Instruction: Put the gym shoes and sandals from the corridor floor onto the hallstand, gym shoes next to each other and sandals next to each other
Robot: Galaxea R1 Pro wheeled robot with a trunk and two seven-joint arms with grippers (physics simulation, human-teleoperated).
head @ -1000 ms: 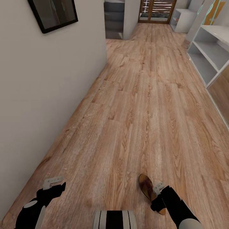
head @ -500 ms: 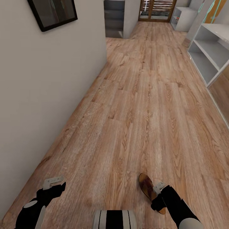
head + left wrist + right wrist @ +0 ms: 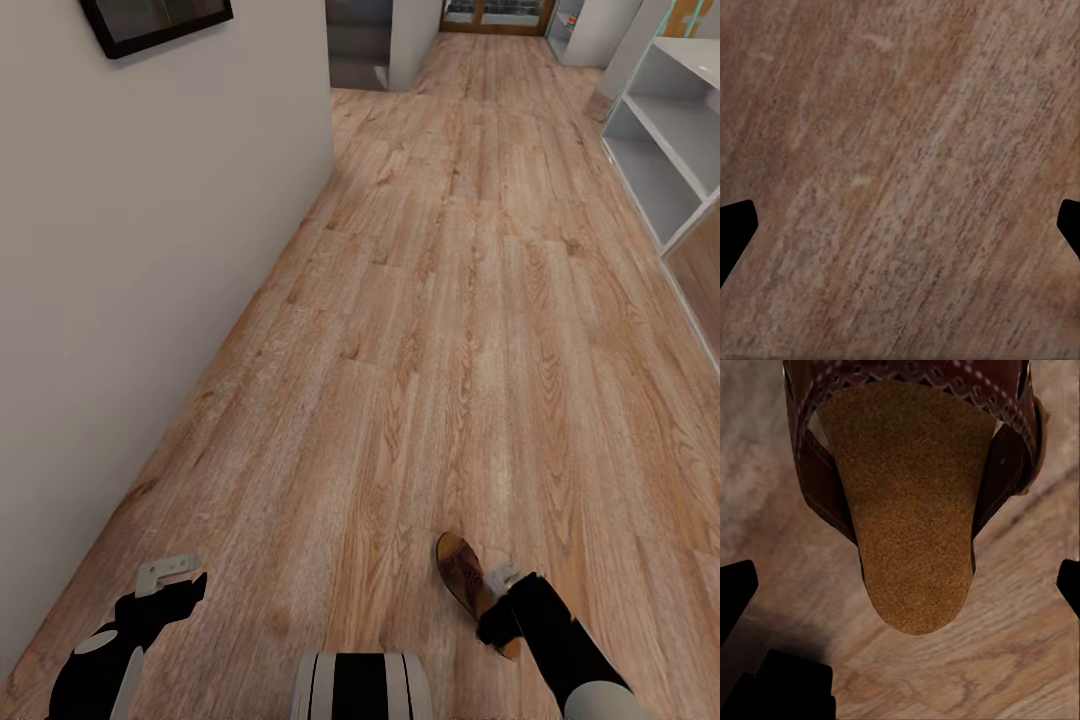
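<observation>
One brown sandal [image 3: 455, 570] with a tan insole lies on the wood-plank corridor floor [image 3: 470, 330], low in the head view. My right gripper [image 3: 493, 608] hovers over its heel end. In the right wrist view the sandal [image 3: 907, 510] lies between the black fingertips [image 3: 735, 585], which stand wide apart beside the heel without touching it, so the right gripper [image 3: 900, 592] is open. My left gripper [image 3: 185, 585] hangs open over bare floor; the left gripper [image 3: 900, 232] has nothing between its fingers. A pale white unit [image 3: 665, 160] with open shelf levels, seemingly the hallstand, stands far right. The gym shoes are out of view.
A white wall [image 3: 150, 250] runs close along my left, carrying a dark framed picture [image 3: 150, 20]. The corridor stretches ahead to a wooden door [image 3: 497, 15]. My base's striped front [image 3: 360, 690] shows at the bottom edge.
The head camera has tilted down a little, so the whole picture has shifted upward. Both arms and the sandal keep their places.
</observation>
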